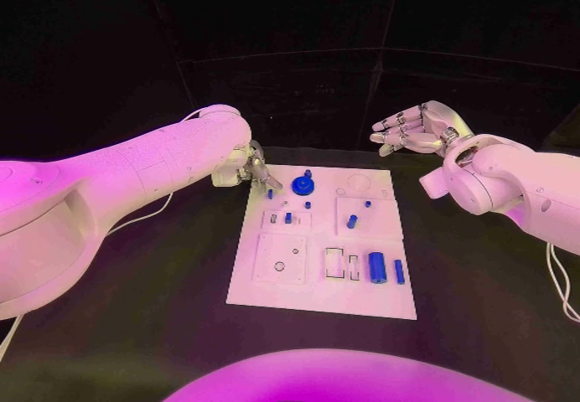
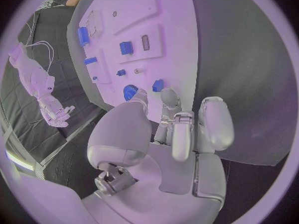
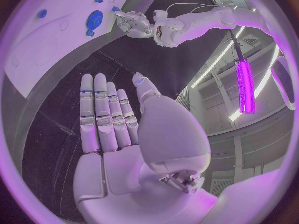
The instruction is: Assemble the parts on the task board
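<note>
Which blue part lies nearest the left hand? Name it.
The small blue part at the board's far left edge, beside the left hand; the round blue gear-like part sits further right.

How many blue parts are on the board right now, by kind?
Round disc: 1
Large cylinder: 1
Slim bar: 1
Small pegs: 6
Total: 9 blue parts on the task board
</note>
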{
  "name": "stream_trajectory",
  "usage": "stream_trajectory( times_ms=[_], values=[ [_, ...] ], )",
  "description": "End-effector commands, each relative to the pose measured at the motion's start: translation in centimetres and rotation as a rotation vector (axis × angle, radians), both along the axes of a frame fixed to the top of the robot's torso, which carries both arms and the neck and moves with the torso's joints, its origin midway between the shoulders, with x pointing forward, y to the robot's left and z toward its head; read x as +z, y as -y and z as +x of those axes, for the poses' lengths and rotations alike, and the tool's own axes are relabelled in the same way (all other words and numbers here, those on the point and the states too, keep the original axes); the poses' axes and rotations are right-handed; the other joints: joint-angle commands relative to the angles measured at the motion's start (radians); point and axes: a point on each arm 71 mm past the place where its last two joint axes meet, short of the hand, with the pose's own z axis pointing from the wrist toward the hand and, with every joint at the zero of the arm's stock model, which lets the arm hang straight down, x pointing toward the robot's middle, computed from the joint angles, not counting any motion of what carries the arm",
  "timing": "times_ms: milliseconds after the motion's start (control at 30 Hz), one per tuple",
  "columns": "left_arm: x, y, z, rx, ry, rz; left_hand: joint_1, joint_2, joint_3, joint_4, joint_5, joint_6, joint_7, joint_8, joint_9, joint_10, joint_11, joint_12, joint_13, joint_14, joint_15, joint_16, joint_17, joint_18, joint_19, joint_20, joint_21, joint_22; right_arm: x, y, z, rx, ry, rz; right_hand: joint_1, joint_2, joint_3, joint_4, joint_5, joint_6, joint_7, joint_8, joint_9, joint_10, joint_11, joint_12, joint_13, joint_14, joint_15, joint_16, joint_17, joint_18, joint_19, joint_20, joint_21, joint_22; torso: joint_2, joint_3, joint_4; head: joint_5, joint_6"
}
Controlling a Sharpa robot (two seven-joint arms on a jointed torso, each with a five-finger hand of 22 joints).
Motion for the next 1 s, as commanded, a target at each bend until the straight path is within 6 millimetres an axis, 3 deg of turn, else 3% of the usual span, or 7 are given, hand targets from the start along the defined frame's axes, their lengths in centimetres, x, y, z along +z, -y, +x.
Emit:
stream_trajectory(
  times_ms=[33, 300, 700, 1000],
  values=[
    [-0.01, 0.20, -0.06, -0.024, -0.015, 0.007, 0.011, 0.002, -0.003, -0.002, 0.000, 0.008, -0.001, 0.004, 0.000, 0.005, -0.001, 0.004, -0.001, 0.102, -0.004, 0.005, 0.254, 0.010, 0.009, 0.000, 0.004, 0.000, 0.20, -0.10, 0.03, 0.002, 0.010, 0.007, -0.001, 0.003, -0.002, -0.004, 0.004, -0.006, 0.002, -0.002, 0.000, -0.008, 0.000, 0.000, -0.001, -0.006, 0.001, -0.004, -0.001, 0.013, 0.005, 0.003, -0.006, -0.002, -0.001, 0.0005, 0.0000, 0.001, -0.001],
    [-0.05, 0.37, -0.08, -0.030, -0.015, 0.003, 0.030, 0.011, -0.003, -0.011, 0.000, 0.007, -0.001, 0.006, -0.001, 0.004, -0.001, 0.007, -0.003, 0.101, -0.005, 0.004, 0.253, 0.010, 0.008, -0.001, 0.003, 0.000, 0.20, -0.11, 0.04, 0.002, 0.010, 0.007, -0.001, 0.003, -0.002, -0.004, 0.004, -0.006, 0.002, -0.002, 0.000, -0.008, 0.000, 0.000, -0.001, -0.006, 0.001, -0.004, -0.001, 0.013, 0.005, 0.003, -0.006, -0.002, 0.000, 0.0004, -0.0002, 0.000, 0.000],
    [-0.03, 0.74, 0.01, -0.051, -0.003, -0.037, 0.187, 0.087, 0.108, -0.111, 0.001, -0.008, -0.007, 0.003, -0.011, -0.012, -0.008, -0.003, -0.025, 0.100, -0.011, 0.002, 0.249, 0.014, 0.001, -0.006, -0.012, -0.016, 0.18, -0.20, 0.06, 0.004, 0.009, 0.007, 0.001, 0.003, 0.000, -0.006, 0.005, -0.006, 0.002, -0.002, 0.000, -0.009, -0.001, 0.001, -0.001, -0.006, 0.001, -0.004, -0.002, 0.013, 0.005, 0.002, -0.007, -0.002, 0.000, 0.0003, -0.0002, -0.001, -0.001],
    [-0.22, 1.03, -0.03, -0.069, -0.010, -0.070, 0.219, 0.087, 0.210, -0.153, 0.002, -0.012, -0.007, -0.007, -0.025, -0.024, -0.010, -0.020, -0.048, 0.100, -0.012, 0.001, 0.248, 0.015, -0.002, -0.008, -0.021, -0.022, 0.18, -0.30, 0.08, 0.007, 0.009, 0.008, 0.001, 0.003, 0.000, -0.006, 0.005, -0.006, 0.002, -0.002, 0.000, -0.009, -0.001, 0.001, -0.001, -0.006, 0.001, -0.004, -0.002, 0.013, 0.005, 0.002, -0.007, -0.002, 0.000, 0.0000, 0.0002, -0.002, -0.002]
  ],
)
